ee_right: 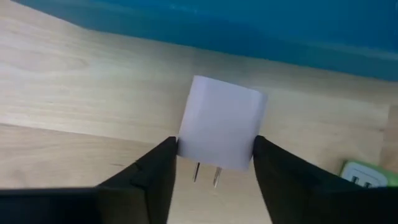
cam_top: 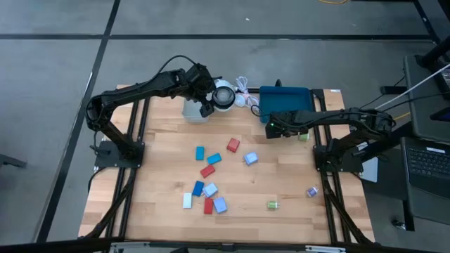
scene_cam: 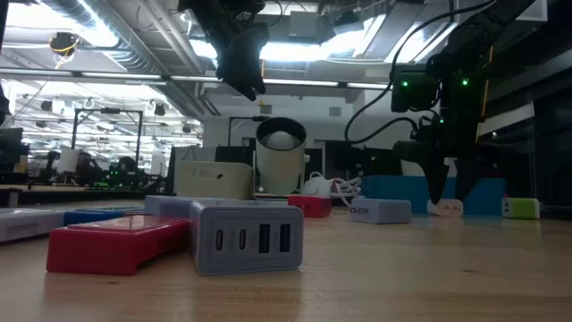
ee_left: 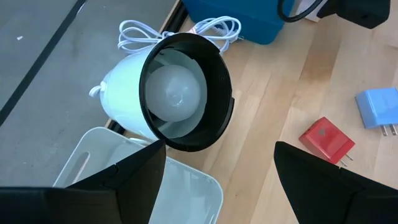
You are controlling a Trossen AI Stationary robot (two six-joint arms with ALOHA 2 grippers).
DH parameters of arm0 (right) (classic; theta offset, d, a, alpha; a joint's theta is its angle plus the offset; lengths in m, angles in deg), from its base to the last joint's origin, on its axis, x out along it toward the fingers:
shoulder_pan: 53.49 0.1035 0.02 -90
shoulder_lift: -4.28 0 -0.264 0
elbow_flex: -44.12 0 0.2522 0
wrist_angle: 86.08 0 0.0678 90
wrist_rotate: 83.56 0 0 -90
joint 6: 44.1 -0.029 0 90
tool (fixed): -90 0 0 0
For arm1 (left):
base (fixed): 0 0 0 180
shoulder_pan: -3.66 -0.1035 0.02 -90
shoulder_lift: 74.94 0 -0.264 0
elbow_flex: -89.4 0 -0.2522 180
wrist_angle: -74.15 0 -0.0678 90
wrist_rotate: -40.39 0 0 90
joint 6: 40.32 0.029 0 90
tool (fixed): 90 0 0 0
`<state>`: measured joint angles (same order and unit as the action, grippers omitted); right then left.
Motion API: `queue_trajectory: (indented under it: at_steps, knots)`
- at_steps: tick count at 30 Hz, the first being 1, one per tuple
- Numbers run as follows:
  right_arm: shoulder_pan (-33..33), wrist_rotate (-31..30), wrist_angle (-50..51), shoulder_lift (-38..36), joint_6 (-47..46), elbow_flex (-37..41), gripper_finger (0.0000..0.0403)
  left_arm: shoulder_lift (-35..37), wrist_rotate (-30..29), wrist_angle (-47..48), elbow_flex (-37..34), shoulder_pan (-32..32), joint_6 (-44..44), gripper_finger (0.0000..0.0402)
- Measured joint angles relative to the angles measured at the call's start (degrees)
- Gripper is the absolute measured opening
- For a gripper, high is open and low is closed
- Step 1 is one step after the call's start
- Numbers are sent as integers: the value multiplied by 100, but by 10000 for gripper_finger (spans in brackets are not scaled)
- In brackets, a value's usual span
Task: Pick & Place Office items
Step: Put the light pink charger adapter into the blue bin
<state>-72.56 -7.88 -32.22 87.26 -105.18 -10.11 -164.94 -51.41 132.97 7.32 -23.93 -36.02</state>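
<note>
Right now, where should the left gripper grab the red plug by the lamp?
I'd come straight down on the red plug and pinch its two plain side faces. It lies flat with prongs out one end, so avoid that end.

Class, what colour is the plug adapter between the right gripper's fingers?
White plug adapter, held by the right gripper; the right wrist view shows it best.

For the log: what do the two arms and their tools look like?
Both arms are black, slim jointed tubes with black cables looped along them. The left tool and right tool each have two flat, matte black fingers. Green indicator lights glow near the right wrist.
</note>
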Motion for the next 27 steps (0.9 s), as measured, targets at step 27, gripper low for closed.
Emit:
queue_trajectory:
  at_steps: [27]
  knots:
    - [-46, 212, -736, 372, -259, 376, 281, 4, 298, -70, -496, -147, 42, 294]
